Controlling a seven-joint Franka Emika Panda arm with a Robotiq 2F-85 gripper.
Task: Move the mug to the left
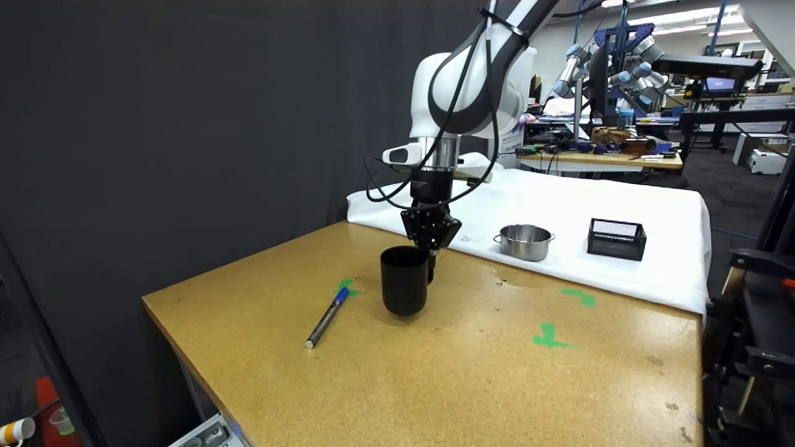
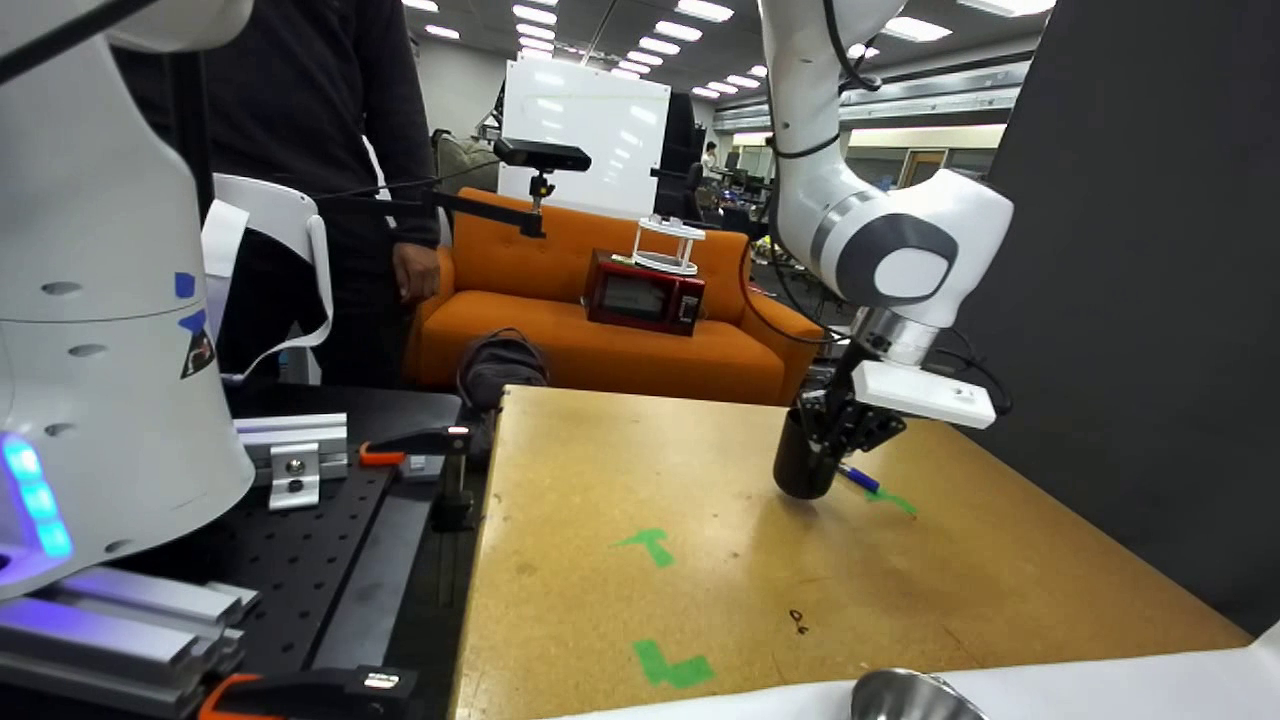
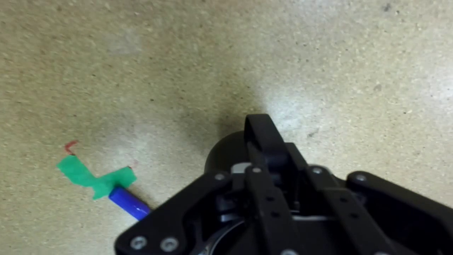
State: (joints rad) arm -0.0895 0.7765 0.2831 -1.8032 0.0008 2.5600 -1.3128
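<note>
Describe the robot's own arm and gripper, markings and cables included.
The arm is white and rounded, with dark grey bands and a silver collar. Black cables loop along it. Its white base carries a glowing blue light strip, blue patches and a triangular sticker. The gripper is black, with angular linkages and silver screw heads.

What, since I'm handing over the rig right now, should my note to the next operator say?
Gripper: closed on the handle of the mug.
Mug: mouth up, over the wooden table; whether its base touches is hard to tell.
Done: the mug is grasped. Whether it is far enough left, the views don't settle.
Remaining: finish the leftward move if needed, set the mug down upright, release, back off.
Watch: the blue-capped marker lies near the mug and could get bumped.
</note>
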